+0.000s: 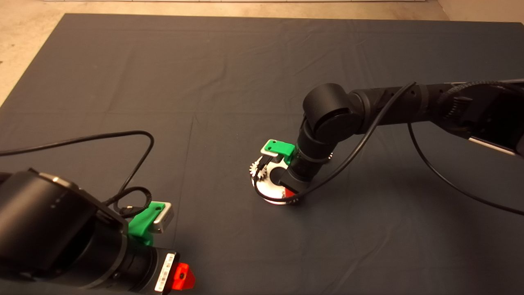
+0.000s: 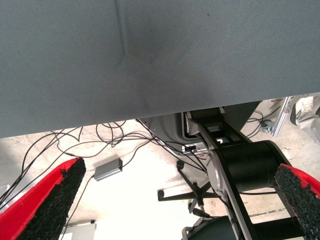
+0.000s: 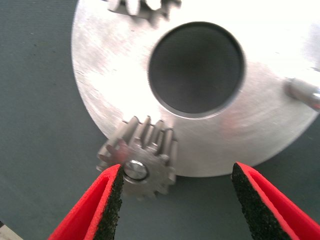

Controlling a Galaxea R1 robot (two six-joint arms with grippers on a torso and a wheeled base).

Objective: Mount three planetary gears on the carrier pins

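Note:
The shiny round disc with a large centre hole lies on the dark mat; it also shows in the head view. One planetary gear sits on a carrier pin at the disc's rim, the pin's tip showing in its hole. A second gear sits at the opposite rim, cut off by the picture's edge. One carrier pin stands bare. A third gear's edge shows beside my right arm in the head view. My right gripper hovers open just above the seated gear, holding nothing. My left gripper is open and parked at the mat's near left edge.
The right arm reaches in from the right and hides part of the disc. Its black cable loops down beside the disc. The left arm's cable arches above the mat. Past the mat's edge are floor cables and a chair base.

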